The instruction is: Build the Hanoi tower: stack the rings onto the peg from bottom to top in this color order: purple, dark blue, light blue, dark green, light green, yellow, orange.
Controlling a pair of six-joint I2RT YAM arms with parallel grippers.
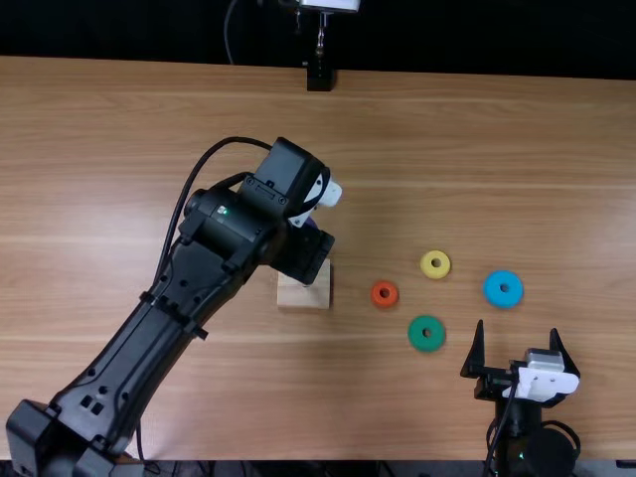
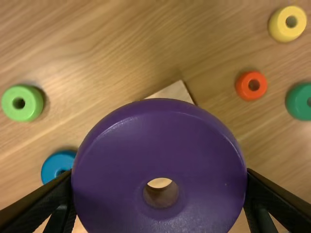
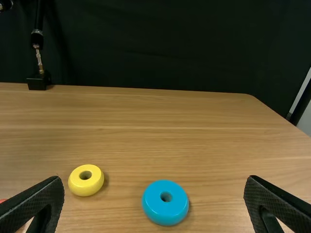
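I have the purple ring (image 2: 160, 145) gripped in my left gripper (image 1: 304, 251), with the wooden block (image 1: 303, 291) partly hidden beyond it.
The ring's sides press against both my left fingers, its flat face and hole between them; I can't tell whether that hole lines up with a peg. On the table past one of those fingers sits a blue ring (image 2: 58, 165), partly covered, and farther out from it a light green ring (image 2: 22, 103). My right gripper (image 1: 517, 328) stands with fingers spread wide, nothing between them. Just ahead of its tips lies the light blue ring (image 1: 503, 288); ahead and to their left, the yellow ring (image 1: 444, 269); left of them, the dark green ring (image 1: 426, 344), and farther left the orange ring (image 1: 385, 302).
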